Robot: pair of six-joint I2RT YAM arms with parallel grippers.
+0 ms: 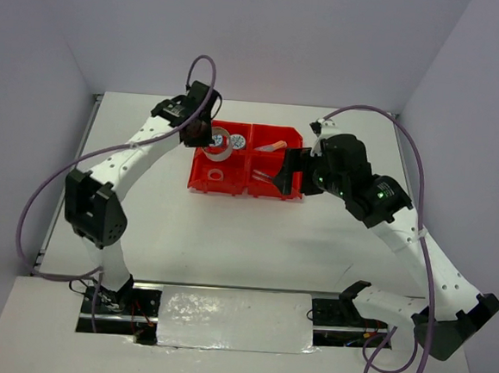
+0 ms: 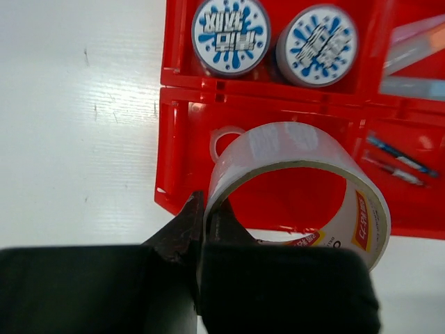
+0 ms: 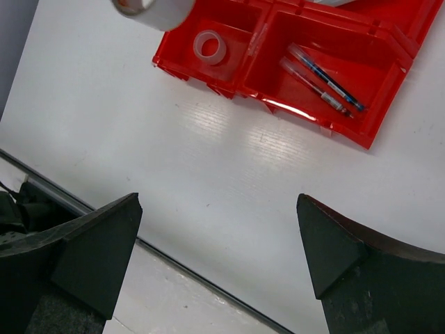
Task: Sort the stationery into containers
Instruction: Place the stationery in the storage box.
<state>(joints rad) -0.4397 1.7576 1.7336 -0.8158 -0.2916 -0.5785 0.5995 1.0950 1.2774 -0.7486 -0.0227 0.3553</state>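
Currently the pale tape ring [image 2: 292, 142] hangs in the air over the left half of the red tray [image 2: 182, 139], above the left compartment on the side nearer the arm bases. It is a broad hoop of glossy, pale translucent tape on a card core, with red and yellow print showing on the inner face. It sits tilted, so its open bore shows in the left wrist view.

The left gripper [image 2: 204, 209] has it. The black, wedge-shaped fingers are closed almost together, pinching the hoop's thin wall with one finger outside and one inside.

Below it, in that same compartment, a small clear tape ring [image 3: 209, 46] lies flat. The far-left compartment holds two blue-patterned round rolls [image 2: 231, 33], side by side, their white end faces splashed with blue. The nearer right compartment holds a thin blue pen [image 3: 327, 78] and a thin red pen [image 3: 309, 83], lying close together and roughly parallel. The far-right compartment has pale flat sticks [image 2: 414, 49] and an orange stub [image 1: 274, 145]. The tray itself is shiny moulded plastic, with four rectangular wells in a two-by-two grid and cut corners.

The right gripper [image 3: 219, 209] hovers over the white desk [image 3: 208, 153] near the tray's nearer right corner. Its matte black fingers are spread wide apart, with nothing between them and nothing touched.
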